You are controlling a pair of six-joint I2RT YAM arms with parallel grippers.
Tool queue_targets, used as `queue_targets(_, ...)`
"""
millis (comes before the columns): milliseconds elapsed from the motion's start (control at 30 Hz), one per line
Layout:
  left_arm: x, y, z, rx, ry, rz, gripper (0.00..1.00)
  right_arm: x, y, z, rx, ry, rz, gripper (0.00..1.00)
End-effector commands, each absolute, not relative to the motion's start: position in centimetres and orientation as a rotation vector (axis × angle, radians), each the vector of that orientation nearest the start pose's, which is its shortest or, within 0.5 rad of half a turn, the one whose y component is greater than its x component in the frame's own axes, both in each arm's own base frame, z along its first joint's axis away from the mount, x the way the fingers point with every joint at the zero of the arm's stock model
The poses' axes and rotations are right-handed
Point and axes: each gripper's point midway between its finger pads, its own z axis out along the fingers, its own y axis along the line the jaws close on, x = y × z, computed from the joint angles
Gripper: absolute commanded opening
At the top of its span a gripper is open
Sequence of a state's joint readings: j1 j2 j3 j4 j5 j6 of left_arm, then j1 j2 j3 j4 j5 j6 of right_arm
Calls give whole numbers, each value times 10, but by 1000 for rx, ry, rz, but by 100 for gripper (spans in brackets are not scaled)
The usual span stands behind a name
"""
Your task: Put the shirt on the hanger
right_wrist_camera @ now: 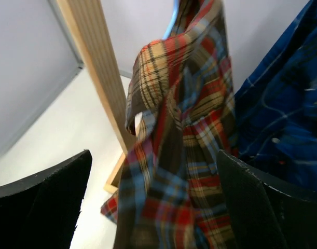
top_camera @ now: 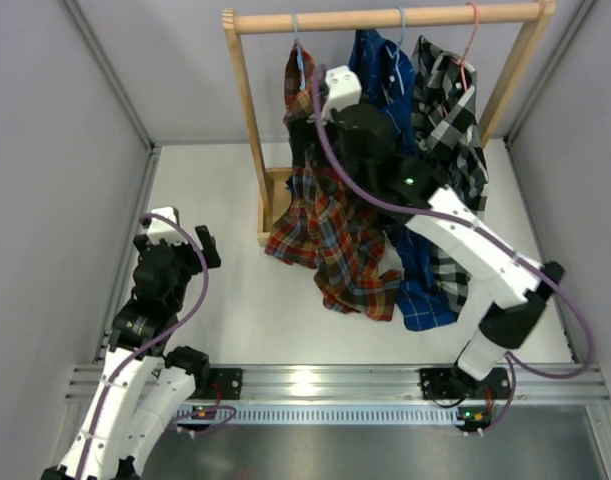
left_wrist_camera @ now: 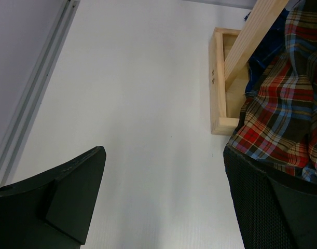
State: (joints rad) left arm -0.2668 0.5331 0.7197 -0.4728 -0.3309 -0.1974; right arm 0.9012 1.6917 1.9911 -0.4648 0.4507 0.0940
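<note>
1. At the left of the table (top_camera: 225, 300), the left gripper (top_camera: 181, 250) is held clear above the bare white surface, well apart from the clothes. In the left wrist view its fingers (left_wrist_camera: 70, 199) are seen spread wide, with nothing between them.
2. To its right, at the far side, a wooden rack (top_camera: 247, 130) stands; its boxed foot (left_wrist_camera: 220, 78) rests on the table, and a rail runs across the top.
3. The hanger (top_camera: 300, 58), of thin light-blue wire, is hooked over the rail just right of the left post. Only a short piece of it is seen above the cloth in the right wrist view.
4. The shirt (top_camera: 330, 240) is hung from that hanger in a bunched, twisted fall. Its lower part is spread over the table in front of the rack's foot, and its hem is seen beside the foot in the left wrist view (left_wrist_camera: 288, 119).
5. The right gripper (top_camera: 320, 112) is raised to the upper part of the shirt. Its fingers (right_wrist_camera: 44, 207) are spread apart, and the gathered cloth (right_wrist_camera: 174, 145) hangs between them without being pinched.
6. Further right, a navy blue shirt (top_camera: 385, 70) hangs just beside the red one.
7. At the far right, a black-and-white shirt (top_camera: 450, 110) is hung on a pink hanger (top_camera: 470, 40).
</note>
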Motion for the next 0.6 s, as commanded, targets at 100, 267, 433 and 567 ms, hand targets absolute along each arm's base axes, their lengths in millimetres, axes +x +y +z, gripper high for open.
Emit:
queue_targets(100, 249, -10, 252, -205, 1815, -3, 98, 290, 260, 493, -446, 1569, 338, 99)
queue_targets(267, 244, 14, 262, -323, 1765, 59, 98, 274, 140, 463, -220, 1612, -8, 99)
queue_targets(433, 244, 27, 265, -382, 1747, 48, 98, 216, 38, 438, -10, 1555, -61, 100)
queue_targets(567, 238, 26, 275, -366, 1702, 26, 98, 189, -4, 399, 32, 1566, -129, 99)
